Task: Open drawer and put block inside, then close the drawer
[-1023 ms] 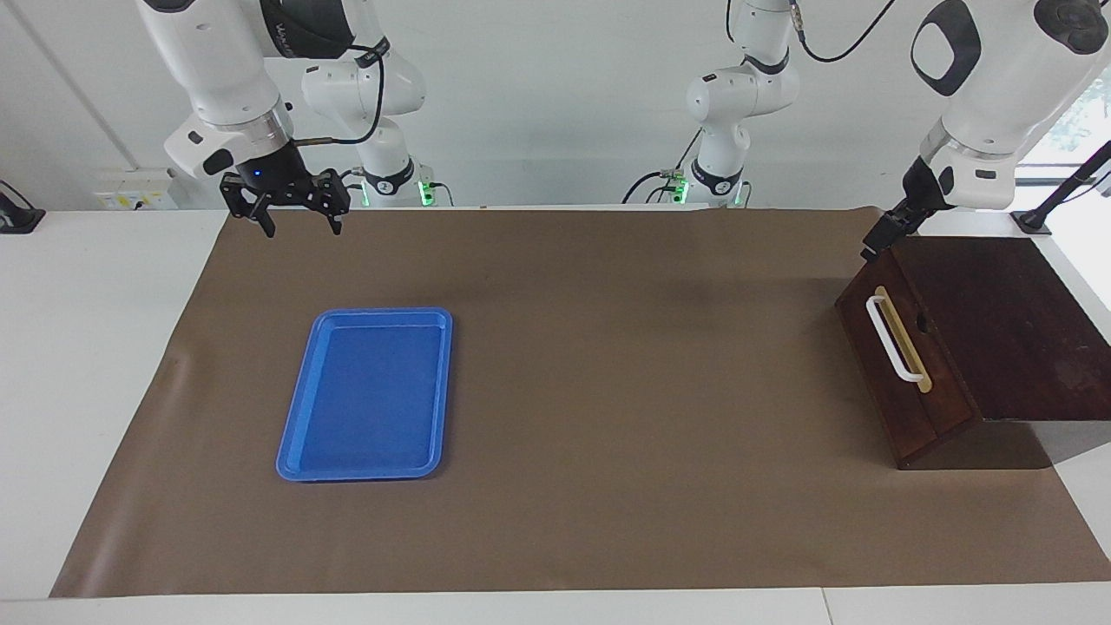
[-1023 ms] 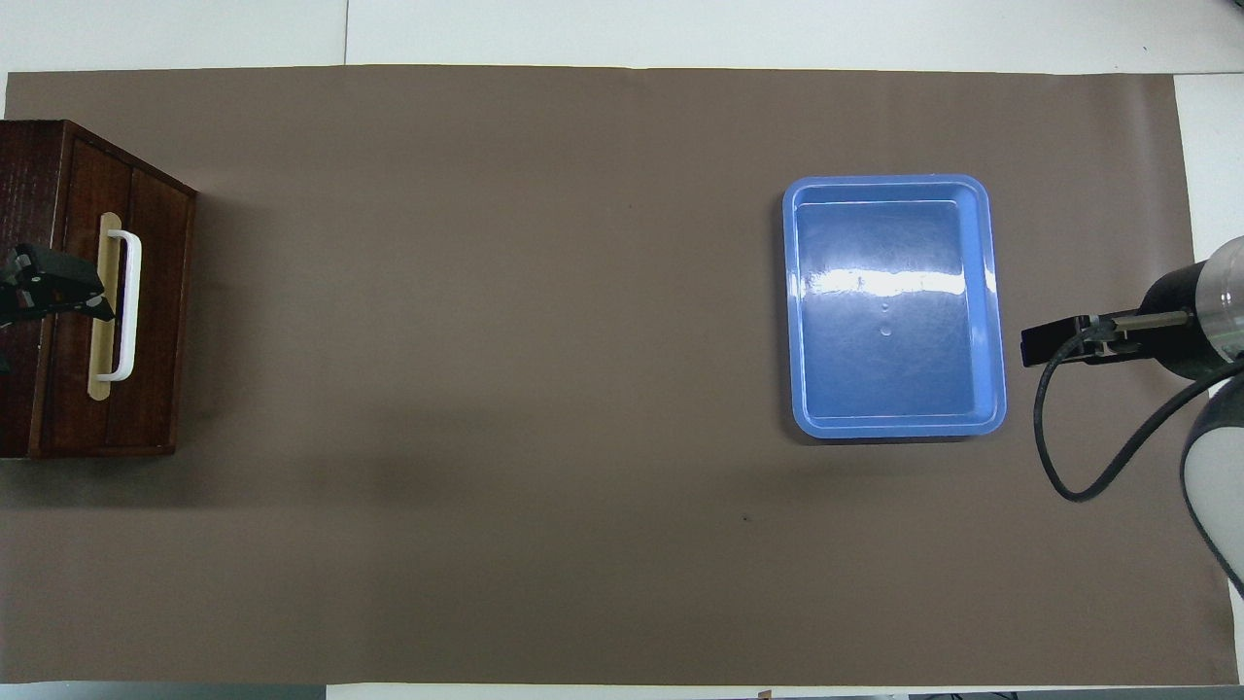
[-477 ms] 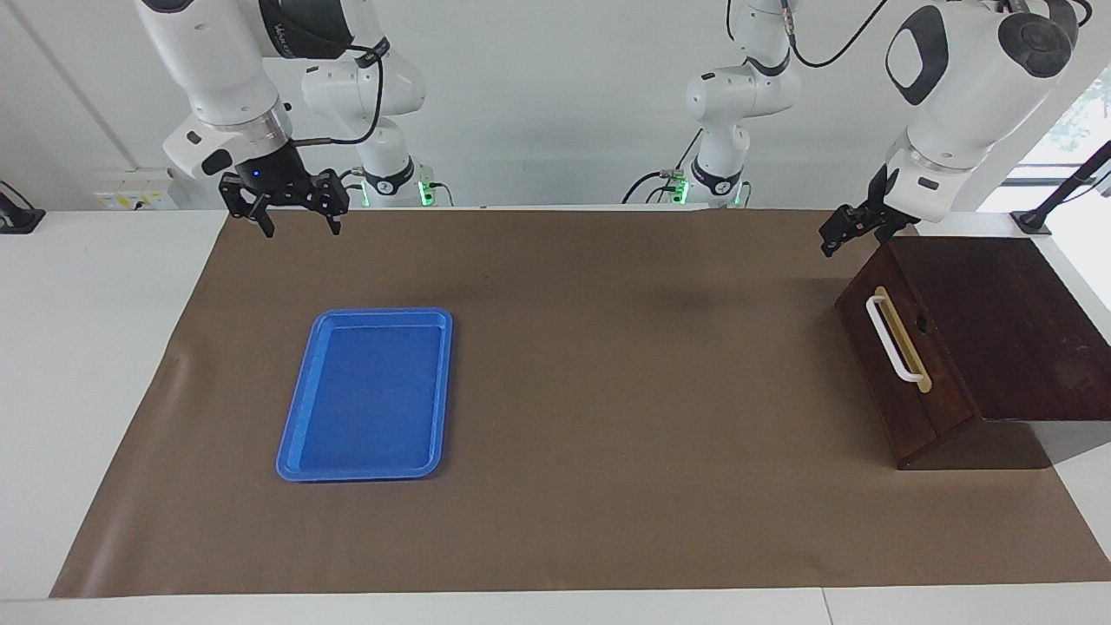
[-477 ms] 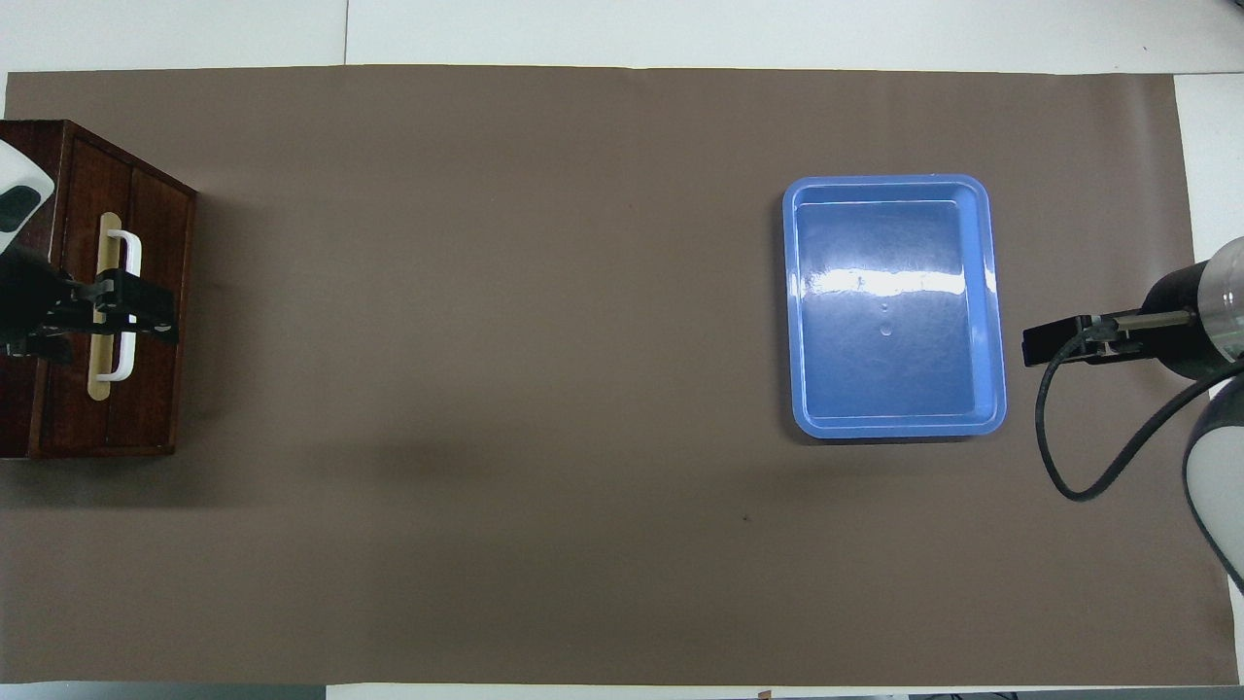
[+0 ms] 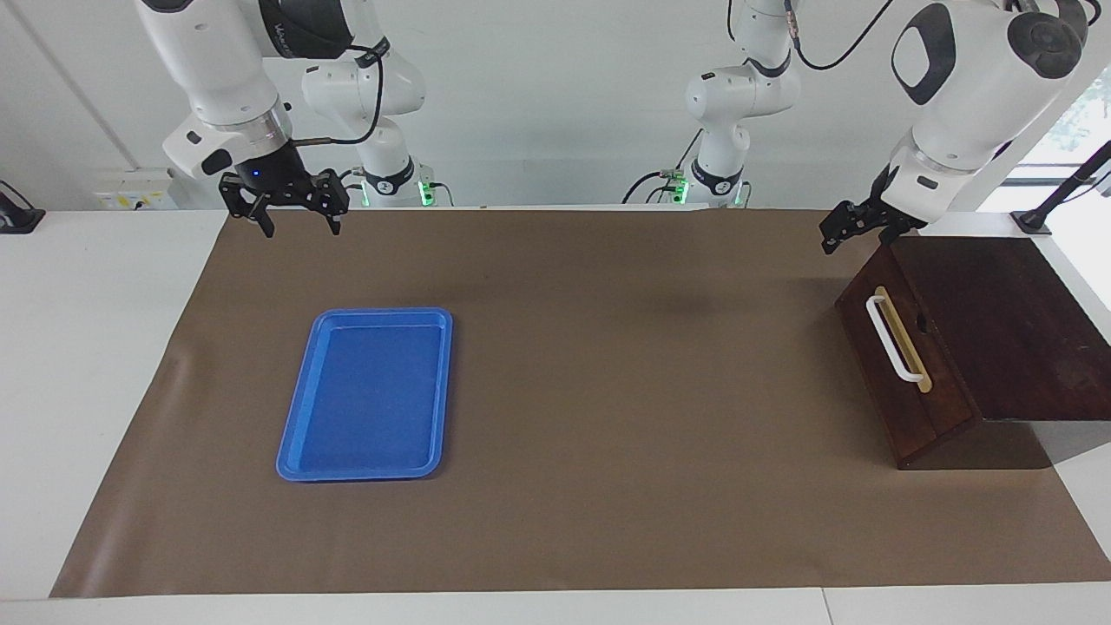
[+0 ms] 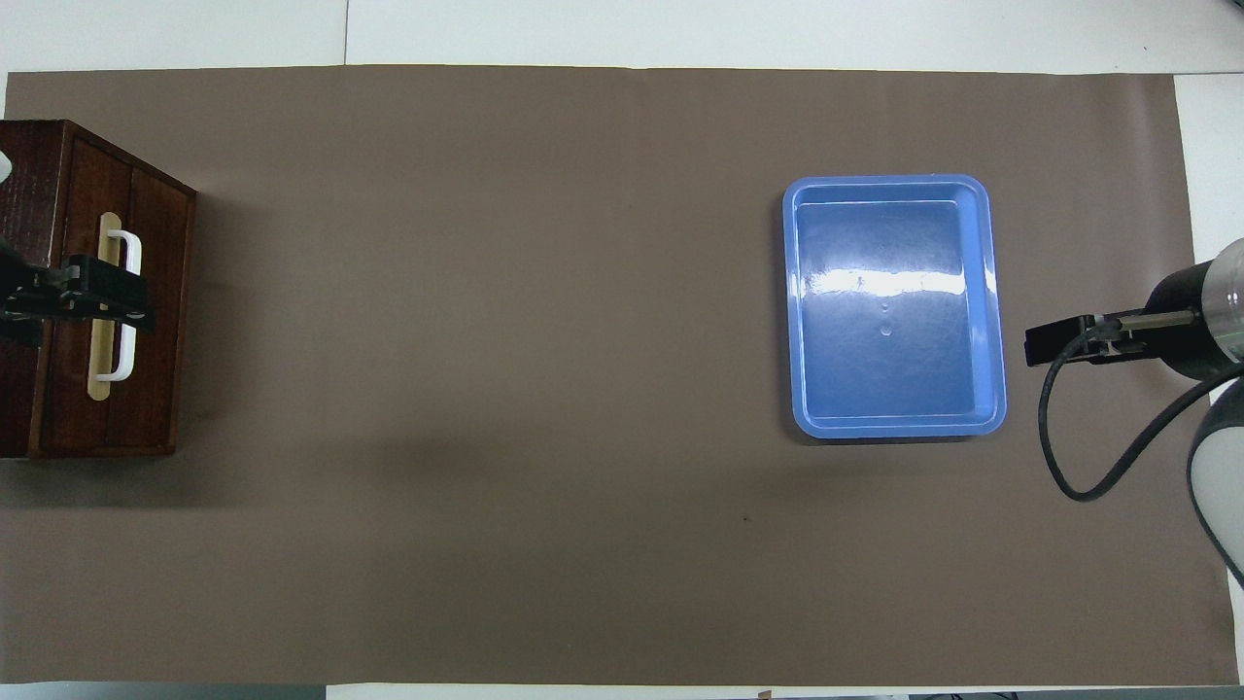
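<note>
The drawer [image 5: 871, 358] [image 6: 157, 292] is pushed in flush with its dark wooden box [image 5: 1007, 321] at the left arm's end of the table. Its white bar handle [image 5: 894, 340] [image 6: 131, 335] faces the middle of the table. My left gripper [image 5: 840, 236] [image 6: 109, 297] hangs open and empty in the air by the box's upper edge nearest the robots; from overhead it lies over the handle. My right gripper [image 5: 299, 227] waits open and empty above the mat's edge by the robots, at the right arm's end. The block is out of view.
An empty blue tray [image 5: 369, 392] [image 6: 894, 306] lies on the brown mat [image 5: 608, 391] toward the right arm's end. The right arm's cable [image 6: 1059, 457] loops over the mat beside the tray.
My left gripper swung out from over the box top to over the drawer front and handle, then drew back slightly. The right arm has not moved.
</note>
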`<state>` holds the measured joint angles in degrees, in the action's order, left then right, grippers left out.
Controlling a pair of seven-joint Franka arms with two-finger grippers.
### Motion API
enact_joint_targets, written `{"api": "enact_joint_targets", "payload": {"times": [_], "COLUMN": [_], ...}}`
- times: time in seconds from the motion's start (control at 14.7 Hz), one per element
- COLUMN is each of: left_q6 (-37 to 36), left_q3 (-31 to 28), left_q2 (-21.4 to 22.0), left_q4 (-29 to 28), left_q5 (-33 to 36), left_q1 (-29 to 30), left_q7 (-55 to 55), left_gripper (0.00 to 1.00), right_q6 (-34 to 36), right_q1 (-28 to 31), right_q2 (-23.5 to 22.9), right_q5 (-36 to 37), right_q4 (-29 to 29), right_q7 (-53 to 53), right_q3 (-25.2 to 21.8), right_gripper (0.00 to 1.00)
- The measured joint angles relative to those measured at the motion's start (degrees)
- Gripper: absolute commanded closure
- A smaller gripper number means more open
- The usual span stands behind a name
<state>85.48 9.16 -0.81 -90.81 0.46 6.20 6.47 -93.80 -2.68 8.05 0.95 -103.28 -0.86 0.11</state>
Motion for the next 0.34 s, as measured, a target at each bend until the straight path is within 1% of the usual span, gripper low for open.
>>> {"api": "enact_joint_targets", "payload": {"times": [0.34], "left_q6": [0.33], "left_q3": [-0.24], "left_q2": [-0.12], "left_q4": [0.12], "left_q5": [0.00], "left_q1": [0.00], "left_q7": [-0.32], "left_gripper": [0.00], "right_q6": [0.00], "right_q1": [0.00], "right_q2": [0.20], "right_q5": [0.00], "right_q4": [0.00], "right_q7": [0.00], "right_q3": [0.00], "right_gripper": [0.00]}}
